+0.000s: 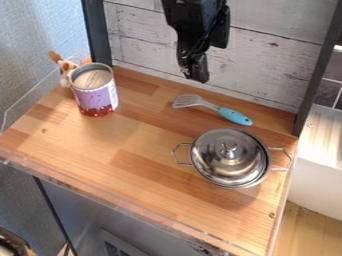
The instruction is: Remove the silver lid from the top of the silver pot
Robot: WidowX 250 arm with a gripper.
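The black gripper [195, 70] hangs at the top centre, high over the back of the wooden counter, up and to the left of the pot. Near the counter's right side stands the silver pot [262, 181], with a loop handle on either side. Its shiny silver lid [220, 169] lies on top, covering the opening, and has a round knob [229, 150] at its middle. Gripper and lid are well apart.
A spatula [231, 116] with a turquoise handle lies behind the pot, below the gripper. At the back left stands a purple can [95, 95], with a small brown-and-white figure [66, 65] behind it. The counter [127, 165] meets a white plank wall [274, 65].
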